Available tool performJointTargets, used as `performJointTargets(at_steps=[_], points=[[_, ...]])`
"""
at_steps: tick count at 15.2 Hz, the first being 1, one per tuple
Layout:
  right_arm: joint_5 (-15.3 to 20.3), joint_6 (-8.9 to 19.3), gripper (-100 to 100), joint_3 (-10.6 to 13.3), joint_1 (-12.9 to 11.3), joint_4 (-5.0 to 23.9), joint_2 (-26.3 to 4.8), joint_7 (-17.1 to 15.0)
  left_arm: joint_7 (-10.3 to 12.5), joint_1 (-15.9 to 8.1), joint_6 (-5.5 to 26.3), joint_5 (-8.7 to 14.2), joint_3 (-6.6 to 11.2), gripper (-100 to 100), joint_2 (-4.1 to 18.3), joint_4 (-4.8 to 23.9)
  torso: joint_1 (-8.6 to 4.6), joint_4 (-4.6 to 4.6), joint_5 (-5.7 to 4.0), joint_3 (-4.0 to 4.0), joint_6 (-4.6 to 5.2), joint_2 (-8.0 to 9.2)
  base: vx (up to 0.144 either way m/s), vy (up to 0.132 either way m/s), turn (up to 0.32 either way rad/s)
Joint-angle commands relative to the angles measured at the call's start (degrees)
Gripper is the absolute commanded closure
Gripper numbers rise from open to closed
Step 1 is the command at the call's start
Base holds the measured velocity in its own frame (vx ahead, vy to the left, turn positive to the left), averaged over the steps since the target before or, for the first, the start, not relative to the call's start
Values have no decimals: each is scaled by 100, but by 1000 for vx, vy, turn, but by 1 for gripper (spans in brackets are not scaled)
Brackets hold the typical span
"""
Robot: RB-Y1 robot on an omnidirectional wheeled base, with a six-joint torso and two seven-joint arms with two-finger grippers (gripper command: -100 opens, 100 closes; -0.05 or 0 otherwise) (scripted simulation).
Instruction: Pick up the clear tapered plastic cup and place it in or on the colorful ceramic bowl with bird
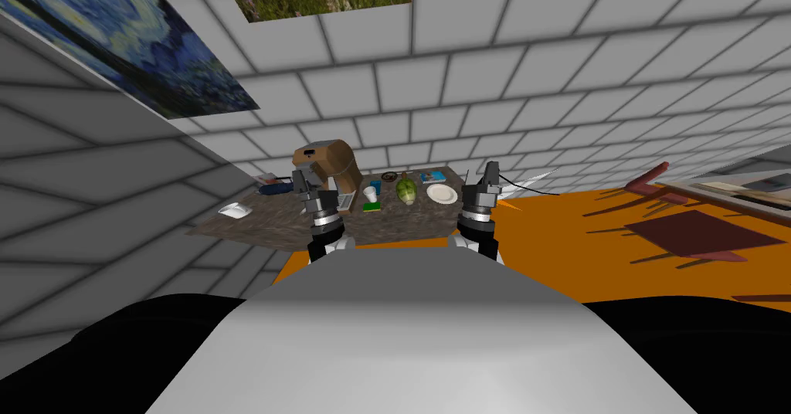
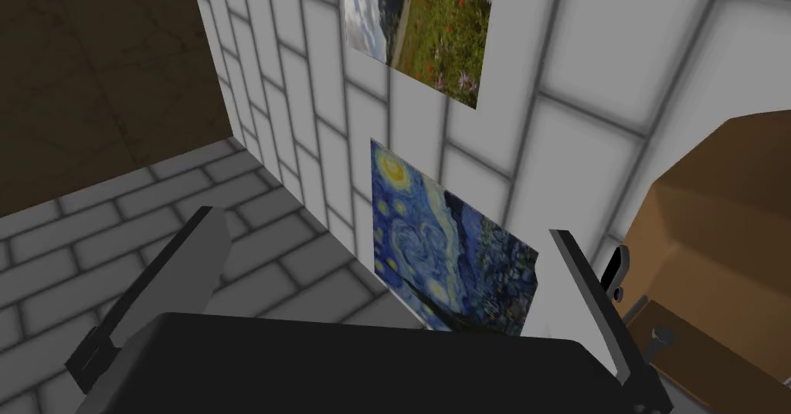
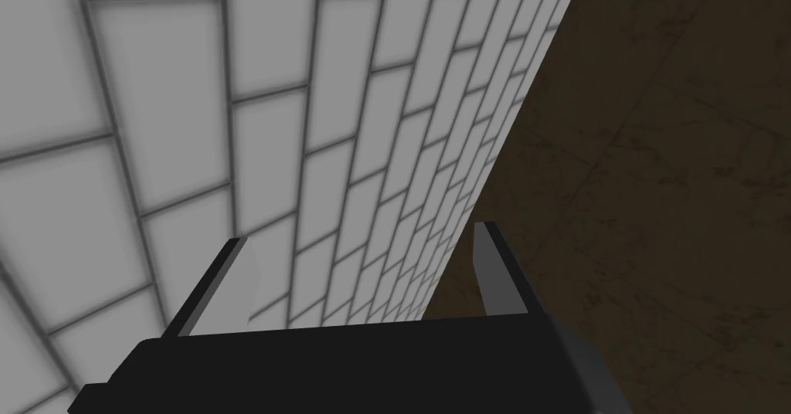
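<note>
A small pale tapered cup (image 1: 371, 194) stands upright near the middle of the dark stone-topped table (image 1: 255, 228), next to a blue cup (image 1: 376, 184). A small dark round bowl (image 1: 389, 176) sits further back by the wall; its pattern is too small to make out. My left gripper (image 1: 303, 178) is raised over the table's front, left of the cup and beside a brown box (image 1: 330, 161). In the left wrist view the left gripper (image 2: 384, 224) is open and empty, with the brown box (image 2: 711, 224) close by. My right gripper (image 1: 488, 173) hangs right of the plate. The right gripper (image 3: 359, 233) is open and empty.
Also on the table are a green melon-like thing (image 1: 405, 190), a white plate (image 1: 442, 193), a green sponge (image 1: 373, 207), a blue book (image 1: 434, 176) and a white dish (image 1: 234, 211). Red chairs (image 1: 699, 235) stand on the orange floor to the right.
</note>
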Motion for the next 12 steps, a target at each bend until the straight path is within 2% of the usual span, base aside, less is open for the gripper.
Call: performJointTargets(at_steps=[1,2,3,4,5,6,7,8,9,10,11,12], points=[[0,0,0,0,0,0,0,0,-13,-12,76,53,35,-100,222,45,0,0,0,0,0,0,-3,-5,-34],[0,0,0,0,0,0,0,0,-27,-25,153,108,71,-100,365,90,0,0,0,0,1,1,-8,-11,-69],[0,0,0,0,0,0,0,0,-27,-25,153,108,71,-100,395,90,-1,0,0,1,1,2,-10,-12,-55],[0,0,0,0,0,0,0,0,-44,-41,256,180,117,-100,586,151,-2,0,0,2,1,3,-11,-13,-63],[0,0,0,0,0,0,0,0,-44,-41,256,180,117,-100,586,151,-2,1,0,2,1,4,-12,-12,-47],[0,0,0,0,0,0,0,0,-66,-60,383,268,173,-100,791,226,-2,1,0,2,1,4,-14,-15,-68],[0,0,0,0,0,0,0,0,-66,-60,383,268,173,-100,791,226,-3,1,-1,3,2,5,-13,-14,-65],[0,0,0,0,0,0,0,0,-92,-81,532,371,238,-100,995,314,-3,1,-1,3,1,5,-12,-17,-91],[0,0,0,0,-1,0,0,0,-92,-81,532,371,238,-100,1008,314,-4,1,-1,3,2,5,-12,-15,-72],[0,0,0,0,0,0,0,0,-121,-105,703,489,310,-100,1206,415,-4,1,-1,3,1,5,-11,-19,-99],[0,0,0,0,-1,0,0,0,-121,-105,703,489,310,-100,1236,415,-4,1,-1,3,2,5,-12,-17,-81],[0,0,0,0,0,0,0,0,-153,-130,894,621,389,-100,1427,529,-4,1,-1,3,1,5,-16,-21,-104]])
